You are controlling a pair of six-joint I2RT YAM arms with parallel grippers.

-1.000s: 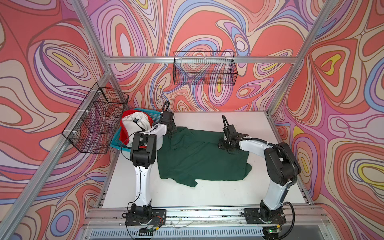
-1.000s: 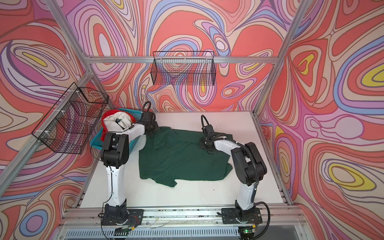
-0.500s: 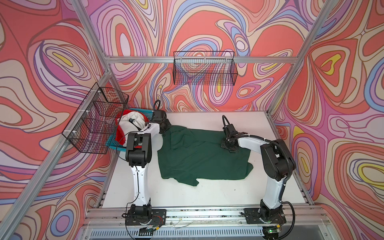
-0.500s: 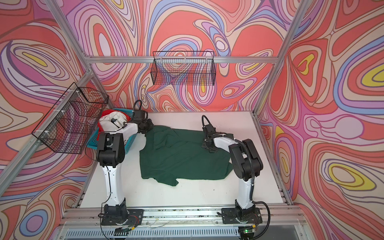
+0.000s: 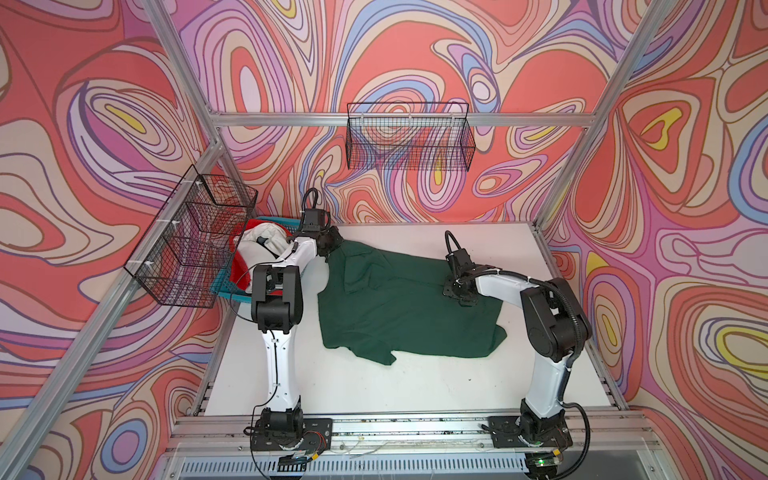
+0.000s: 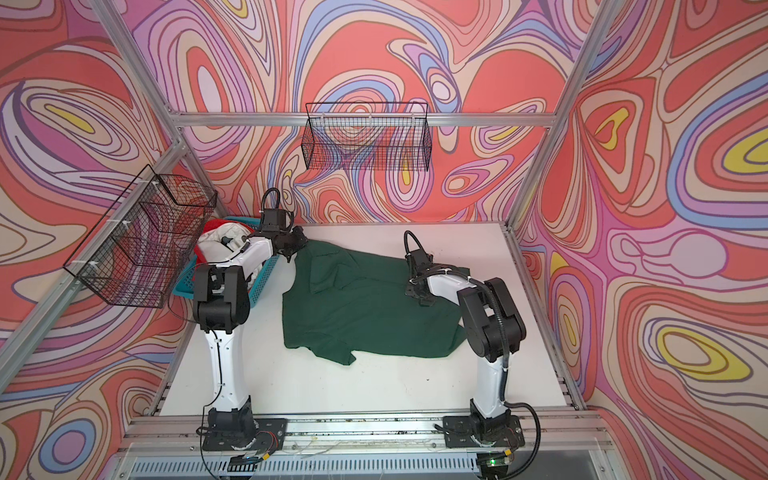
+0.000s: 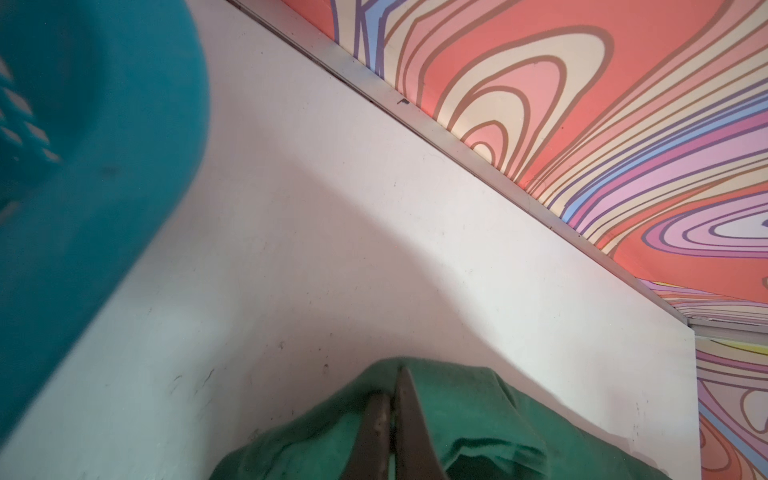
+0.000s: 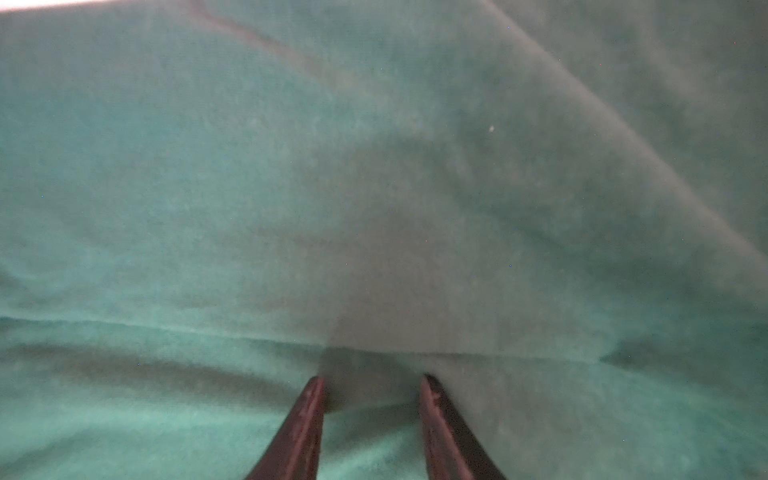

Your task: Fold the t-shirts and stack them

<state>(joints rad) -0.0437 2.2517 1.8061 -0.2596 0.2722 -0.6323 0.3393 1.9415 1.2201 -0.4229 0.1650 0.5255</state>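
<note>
Since nothing on the tabletop [image 5: 374, 386] looks folded yet, I'd call this very early in the job. The dark green t-shirt [image 5: 399, 307] lies opened out but rumpled across the middle of the tabletop, reaching toward the far-left corner, with one sleeve flopped toward the near edge and a loose flap creased over near the collar end.

The left gripper [image 7: 392, 386] is pinched together on a bunched bit of the green t-shirt, right at the far-left corner beside the teal basket [image 5: 224, 286]. The right gripper [image 8: 372, 382] has its fingers apart with the tips down on the cloth on the shirt's right side, and I can't see anything pinched between them.

My read is that it's at the spread-and-flatten step, before any real fold. Left to do: smooth this one, fold it and set it down as the base of the stack. Then comes the same for the white t-shirt [image 5: 257, 245] and the red t-shirt [image 5: 239, 270], both heaped in the basket. No stack shows anywhere.
</note>
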